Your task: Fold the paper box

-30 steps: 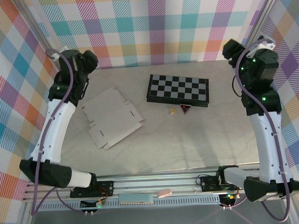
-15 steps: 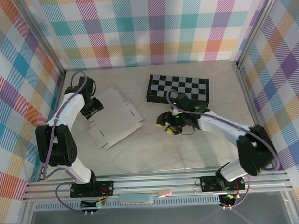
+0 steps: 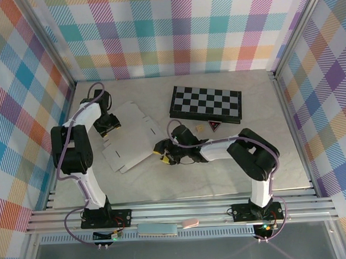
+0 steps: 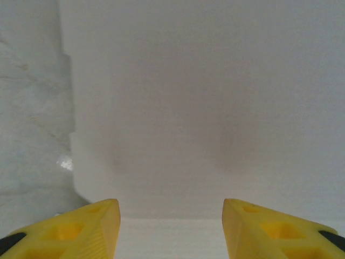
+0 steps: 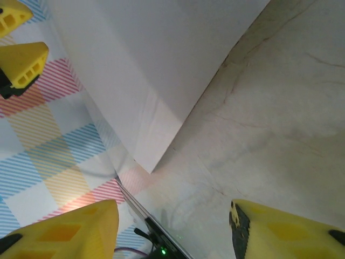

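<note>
The paper box [image 3: 130,136] is a flat white die-cut sheet lying on the table, left of centre. My left gripper [image 3: 108,126] is down at the sheet's left edge. In the left wrist view its yellow fingers stand apart over the white cardboard [image 4: 205,108], the gripper [image 4: 171,229] open with nothing clamped. My right gripper [image 3: 161,154] is low at the sheet's near right corner. In the right wrist view this gripper [image 5: 172,232] is open, and the sheet's corner [image 5: 161,54] lies just ahead of its fingers, apart from them.
A black-and-white chessboard [image 3: 206,103] lies at the back, right of the sheet. Two small pieces, one yellowish [image 3: 199,128] and one red and black [image 3: 214,126], sit in front of it. Checkered walls enclose the marble table [image 3: 231,173].
Both arms have come down from raised poses to the table. The left gripper reached the sheet's left edge; the right swept left to its near right corner. Both jaws narrowed somewhat.
</note>
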